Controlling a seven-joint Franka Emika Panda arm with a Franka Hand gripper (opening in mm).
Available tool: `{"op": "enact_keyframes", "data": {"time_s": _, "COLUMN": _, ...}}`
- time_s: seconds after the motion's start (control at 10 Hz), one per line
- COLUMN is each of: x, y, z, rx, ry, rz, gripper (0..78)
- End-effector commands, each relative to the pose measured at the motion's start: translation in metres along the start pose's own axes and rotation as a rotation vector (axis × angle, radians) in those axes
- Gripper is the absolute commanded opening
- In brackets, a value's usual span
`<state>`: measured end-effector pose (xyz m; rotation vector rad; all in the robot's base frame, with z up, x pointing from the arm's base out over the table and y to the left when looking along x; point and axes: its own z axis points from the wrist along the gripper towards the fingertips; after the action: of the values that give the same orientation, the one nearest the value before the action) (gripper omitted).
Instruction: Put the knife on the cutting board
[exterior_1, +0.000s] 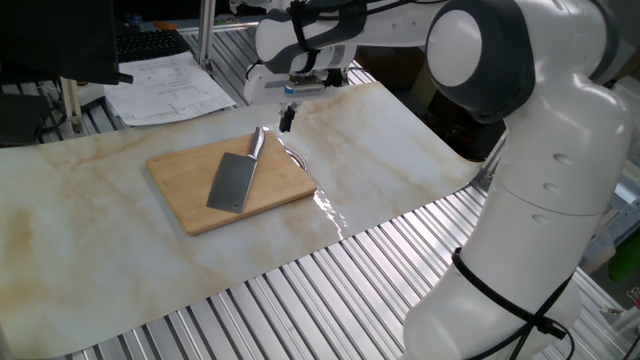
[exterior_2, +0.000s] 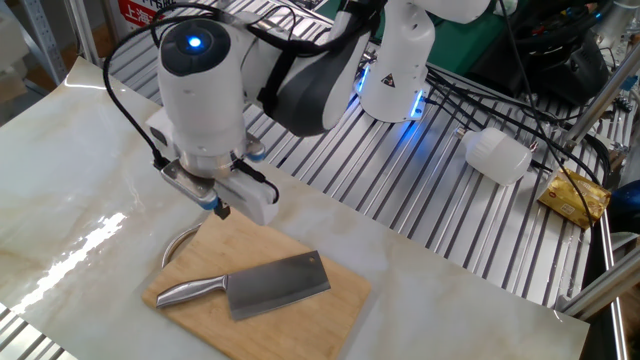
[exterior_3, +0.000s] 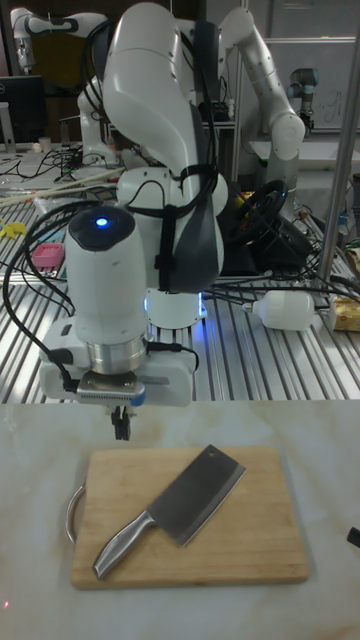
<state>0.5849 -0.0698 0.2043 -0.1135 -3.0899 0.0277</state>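
knife is being seen lying flat on the cutting board, wholly within its edges, in all three views. going left to right in the tall fixed view, its steel handle is pointing toward the board's near left corner and its wide blade is reaching up toward the board's far edge, so the long axis is running diagonally. gripper is being held above the board's far left edge, apart from the knife, nothing being gripped; its fingers are being shown close together.

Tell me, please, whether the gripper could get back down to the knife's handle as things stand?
Probably yes: the gripper hangs above the cutting board's far edge, and the knife lies uncovered on it.
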Motion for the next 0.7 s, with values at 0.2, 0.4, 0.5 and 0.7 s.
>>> {"op": "enact_keyframes", "data": {"time_s": 0.2, "x": 0.002, "y": 0.026, "z": -0.011, "rx": -0.03, "ry": 0.027, "rz": 0.059, "gripper": 1.1}}
{"op": "enact_keyframes", "data": {"time_s": 0.4, "x": 0.014, "y": 0.079, "z": -0.025, "rx": -0.035, "ry": 0.019, "rz": 0.101, "gripper": 1.1}}
{"op": "enact_keyframes", "data": {"time_s": 0.5, "x": 0.023, "y": 0.097, "z": -0.03, "rx": -0.033, "ry": 0.007, "rz": 0.108, "gripper": 1.1}}
{"op": "enact_keyframes", "data": {"time_s": 0.7, "x": 0.036, "y": 0.11, "z": -0.036, "rx": -0.043, "ry": 0.001, "rz": 0.095, "gripper": 1.1}}
